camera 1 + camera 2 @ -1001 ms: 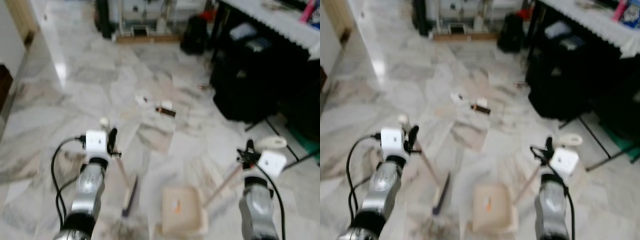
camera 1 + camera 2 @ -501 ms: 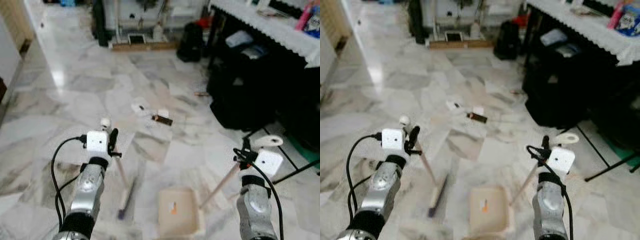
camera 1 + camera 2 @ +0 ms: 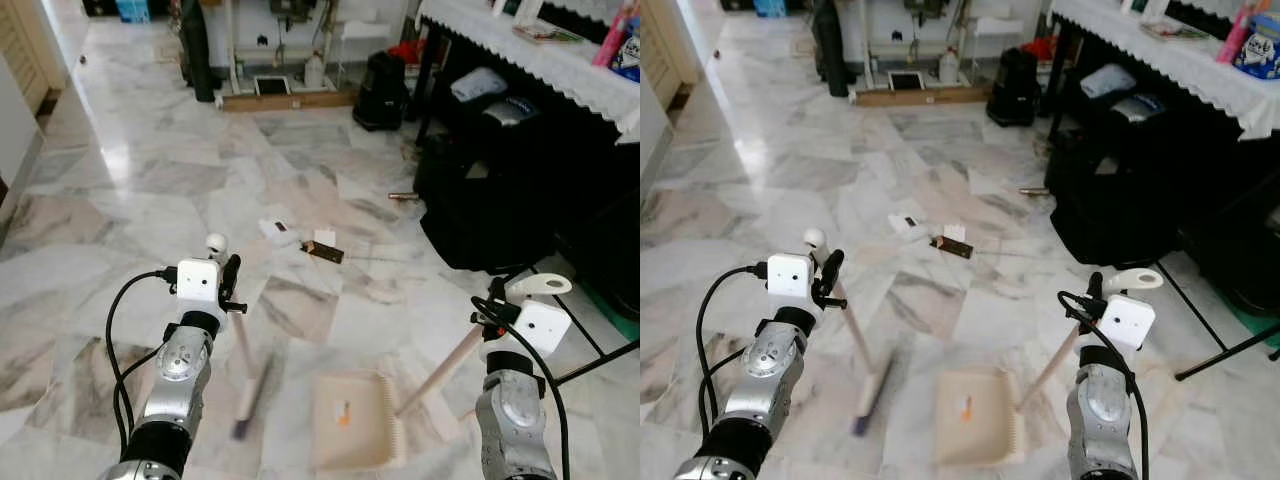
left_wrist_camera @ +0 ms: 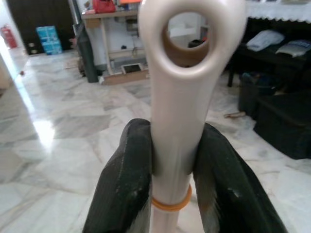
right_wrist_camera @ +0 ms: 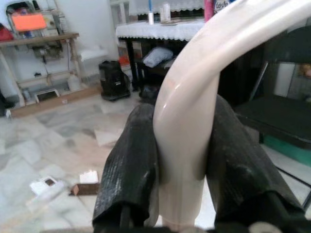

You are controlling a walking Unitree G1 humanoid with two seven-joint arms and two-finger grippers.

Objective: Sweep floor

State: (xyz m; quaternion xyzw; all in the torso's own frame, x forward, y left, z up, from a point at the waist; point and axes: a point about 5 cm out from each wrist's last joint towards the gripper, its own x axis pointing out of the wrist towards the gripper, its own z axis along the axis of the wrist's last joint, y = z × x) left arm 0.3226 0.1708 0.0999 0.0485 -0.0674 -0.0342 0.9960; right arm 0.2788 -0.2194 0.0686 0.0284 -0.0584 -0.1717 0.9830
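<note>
Left gripper (image 4: pixel 170 160) is clamped on the broom (image 3: pixel 243 370) handle, bristles on the marble floor (image 3: pixel 120 190) near left. Dustpan (image 3: pixel 350 432) lies just right of it. Litter (image 3: pixel 305 240) sits farther ahead, centre. Right gripper (image 5: pixel 181 160) squeezes the dustpan's handle (image 3: pixel 450 365), near right.

Marble floor (image 3: pixel 150 190), white and grey veined, bright glare patch toward far left. Black-framed table (image 3: pixel 520 60) along right side, white lace-edged cloth on top. Bundled items stacked beneath it, dark bin (image 3: pixel 480 215) standing in front. Black bag (image 3: pixel 380 90) on floor near table's far end. Wooden shelf unit (image 3: pixel 285 60) against far wall, low board at its base. Blue crate (image 3: pixel 132 10) in far corner. Green mat edge (image 3: pixel 615 300) at right, crossed by thin black stand legs.
</note>
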